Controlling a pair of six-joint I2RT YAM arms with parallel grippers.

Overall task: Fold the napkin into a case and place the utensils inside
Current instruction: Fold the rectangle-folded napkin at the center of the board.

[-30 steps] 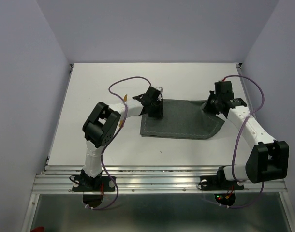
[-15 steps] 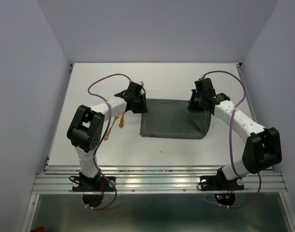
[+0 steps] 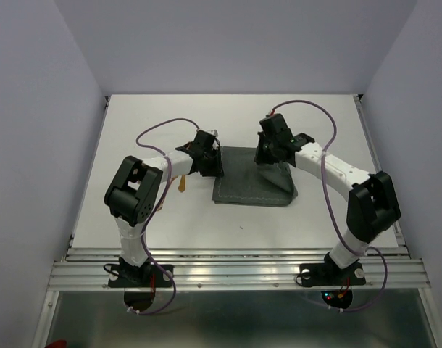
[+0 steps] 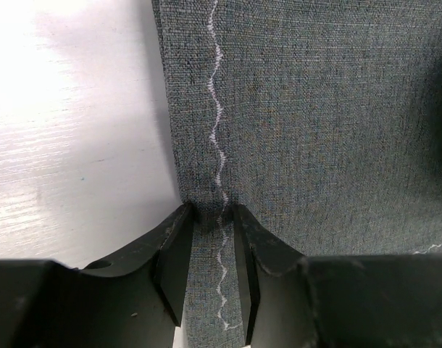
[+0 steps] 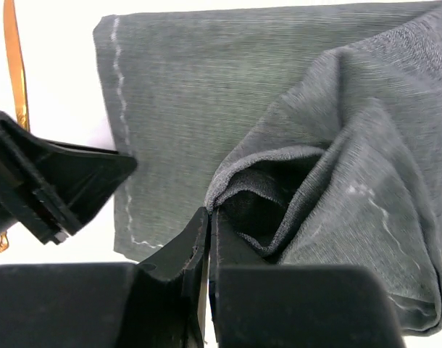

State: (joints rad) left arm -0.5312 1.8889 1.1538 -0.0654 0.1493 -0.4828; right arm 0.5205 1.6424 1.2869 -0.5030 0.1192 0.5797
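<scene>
White table (image 3: 315, 116) between pale lilac walls carries the dark grey napkin (image 3: 250, 190) at its middle. Over the last second the right gripper (image 5: 209, 217) has swept in from the right side, its jaws clamped on the napkin's right end, and has dragged that end leftward over the cloth, so the spread now looks far narrower. The left gripper (image 4: 210, 217) presses on the stitched left hem, pinning it to the table. This reads as a fold in progress, the case not yet formed. The orange utensils (image 3: 182, 183) lie on the table just left of the napkin, untouched.
</scene>
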